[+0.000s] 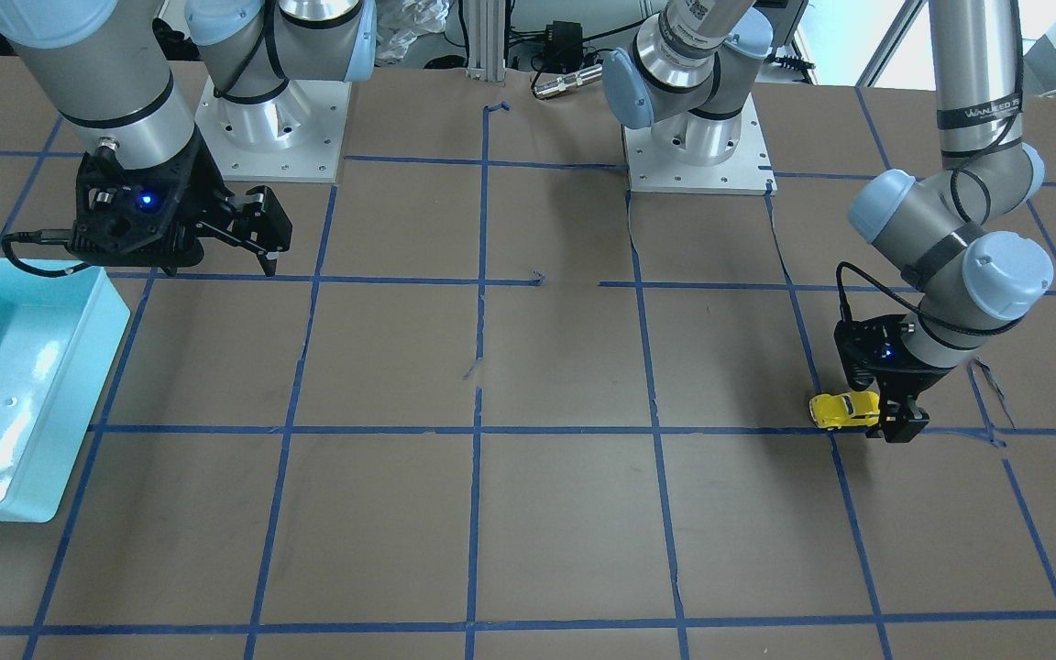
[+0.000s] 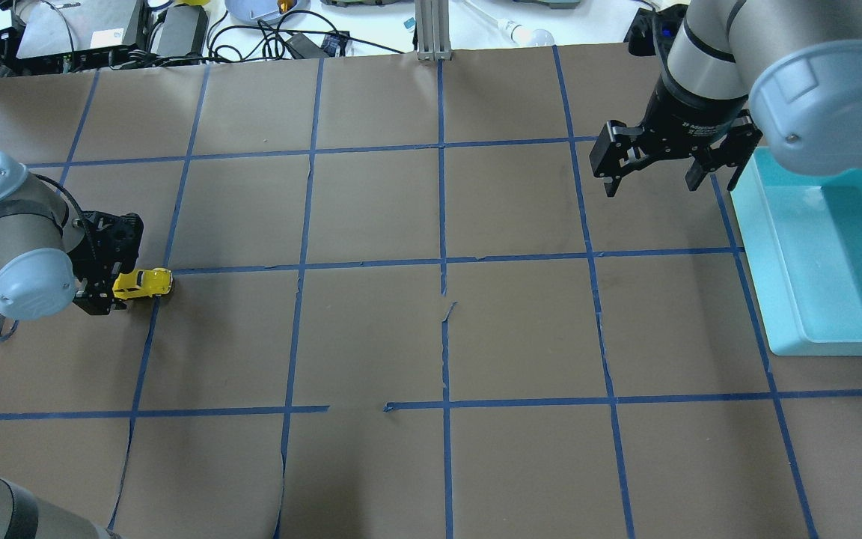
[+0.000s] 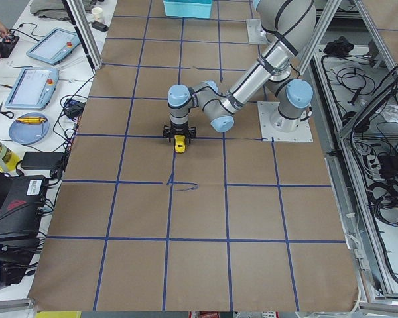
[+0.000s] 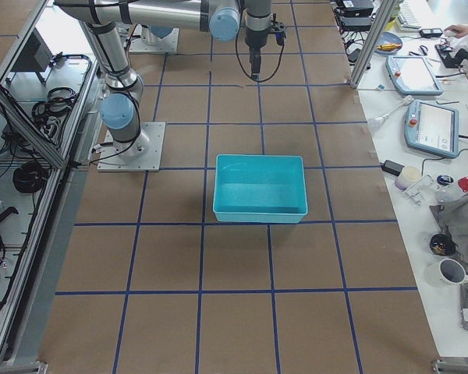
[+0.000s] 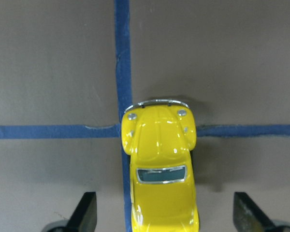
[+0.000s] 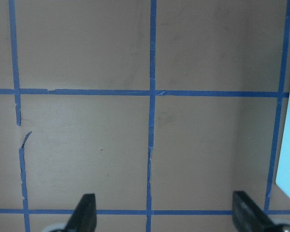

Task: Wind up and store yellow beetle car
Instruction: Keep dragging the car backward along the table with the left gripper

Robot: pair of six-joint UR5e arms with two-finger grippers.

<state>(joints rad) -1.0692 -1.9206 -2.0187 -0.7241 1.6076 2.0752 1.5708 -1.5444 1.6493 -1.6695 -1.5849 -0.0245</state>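
The yellow beetle car stands on the brown table at the far left of the overhead view, on a blue tape crossing. My left gripper is low over it and open. In the left wrist view the car sits between the two fingertips, with a gap on each side and its nose pointing away. It also shows in the front-facing view and the exterior left view. My right gripper is open and empty, above the table beside the bin.
A light blue bin stands at the table's right end, empty; it also shows in the front-facing view and the right wrist view. Blue tape lines grid the brown table paper; the tape is broken near the middle.
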